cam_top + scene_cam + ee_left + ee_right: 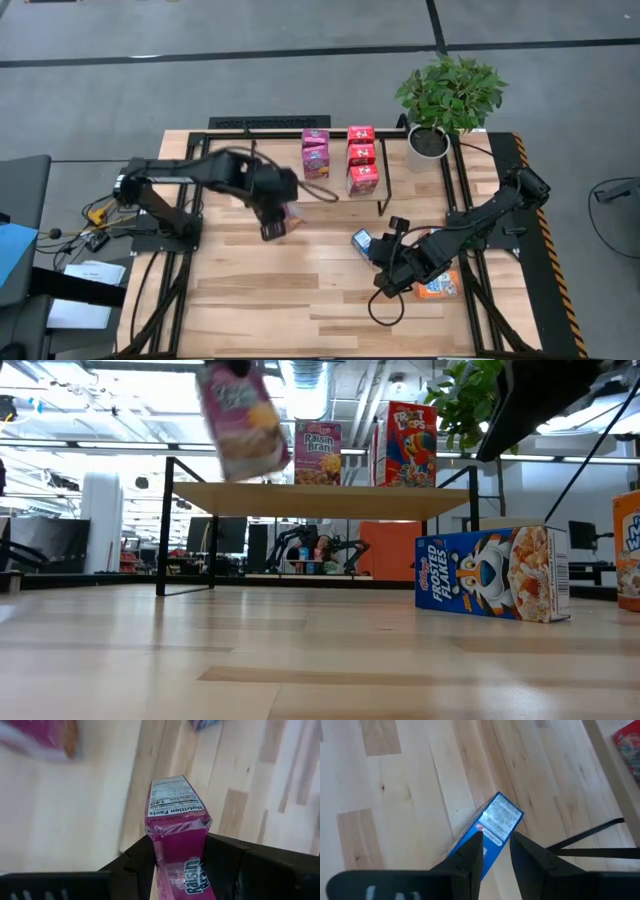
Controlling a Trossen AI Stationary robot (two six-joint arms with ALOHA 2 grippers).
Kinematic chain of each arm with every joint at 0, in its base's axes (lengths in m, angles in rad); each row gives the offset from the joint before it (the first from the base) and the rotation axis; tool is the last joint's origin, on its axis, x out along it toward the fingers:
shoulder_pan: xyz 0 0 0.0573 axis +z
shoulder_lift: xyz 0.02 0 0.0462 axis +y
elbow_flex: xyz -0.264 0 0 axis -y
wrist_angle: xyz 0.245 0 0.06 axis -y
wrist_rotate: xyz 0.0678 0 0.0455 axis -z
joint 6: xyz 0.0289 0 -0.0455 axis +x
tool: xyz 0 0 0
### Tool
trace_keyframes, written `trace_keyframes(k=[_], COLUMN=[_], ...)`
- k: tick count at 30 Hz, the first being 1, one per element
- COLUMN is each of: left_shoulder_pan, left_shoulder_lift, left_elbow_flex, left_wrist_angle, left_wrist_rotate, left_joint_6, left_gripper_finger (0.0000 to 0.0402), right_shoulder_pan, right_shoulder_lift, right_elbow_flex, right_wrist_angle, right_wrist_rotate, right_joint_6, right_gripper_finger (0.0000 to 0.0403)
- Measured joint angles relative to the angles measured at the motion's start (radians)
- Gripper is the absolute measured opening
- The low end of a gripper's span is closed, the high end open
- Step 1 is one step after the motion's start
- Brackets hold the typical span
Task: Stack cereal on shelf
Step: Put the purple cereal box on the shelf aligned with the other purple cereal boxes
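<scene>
While left tool (177, 855) lifts magenta box (175, 815), right tool (495, 850) hovers above blue box (492, 822).

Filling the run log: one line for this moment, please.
left pincer: holds pink box aloft | right pincer: above blue box | shelf: five boxes

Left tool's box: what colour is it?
Magenta-pink, a Raisin Bran box in the left tool; clearest in the left wrist view.

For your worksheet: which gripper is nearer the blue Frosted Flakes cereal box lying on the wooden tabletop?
Right. The right gripper hovers above the blue Frosted Flakes cereal box; the left gripper is off to its left, holding a magenta-pink cereal box.
</scene>
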Motion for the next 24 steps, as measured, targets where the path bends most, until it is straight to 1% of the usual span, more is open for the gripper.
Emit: trace_keyframes(k=[5,10,15,24], left_shoulder_pan=[0.071,0.134,0.178,0.198], left_shoulder_lift=[0.000,0.000,0.034,0.110], left_elbow_flex=[0.118,0.148,0.149,0.152], left_wrist_angle=[-0.006,-0.004,-0.002,0.017], left_wrist_rotate=[-0.006,-0.005,0.002,0.004], left_joint_6=[0.160,0.336,0.427,0.524], left_gripper_finger=[0.0128,0.0128,0.0128,0.0128], right_shoulder_pan=[0.000,-0.004,-0.014,-0.020], right_shoulder_lift=[0.000,0.000,0.000,0.000], right_elbow_flex=[0.000,0.000,0.000,0.000], right_wrist_angle=[0.000,0.002,0.008,0.010], right_wrist_rotate=[-0.015,-0.014,-0.015,-0.015], right_joint_6=[0.002,0.002,0.002,0.001], right_gripper_finger=[0.0123,0.0121,0.0122,0.0121])
